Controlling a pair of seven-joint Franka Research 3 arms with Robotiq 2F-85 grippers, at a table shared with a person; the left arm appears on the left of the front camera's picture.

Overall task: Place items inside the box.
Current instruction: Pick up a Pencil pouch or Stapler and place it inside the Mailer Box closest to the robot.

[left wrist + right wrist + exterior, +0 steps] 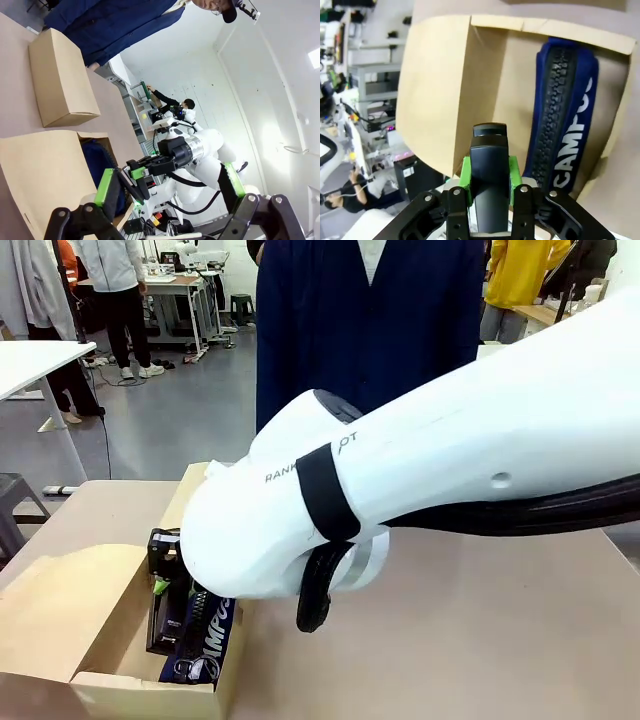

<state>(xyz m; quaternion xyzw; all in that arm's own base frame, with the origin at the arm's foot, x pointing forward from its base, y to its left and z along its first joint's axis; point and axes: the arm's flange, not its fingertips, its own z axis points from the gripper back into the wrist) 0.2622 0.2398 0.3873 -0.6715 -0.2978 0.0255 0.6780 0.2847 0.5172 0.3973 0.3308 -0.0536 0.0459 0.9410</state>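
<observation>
The open cardboard box (60,615) stands at the table's near left corner. A navy zip pouch with white lettering (208,632) lies inside it along the right wall (565,110). My right arm reaches across from the right, and its gripper (165,565) hangs just inside the box opening. In the right wrist view this gripper (490,176) is shut on a black stapler (489,147), held upright between the green pads over the box floor (512,85). My left gripper (167,192) is open with nothing between its fingers, looking sideways at the box flap (40,170) and the pouch (97,160).
A person in a dark navy coat (370,320) stands at the far side of the table. Another cardboard flap or piece (60,80) lies beyond the box. Bare tabletop (480,640) stretches to the right of the box, under my right arm.
</observation>
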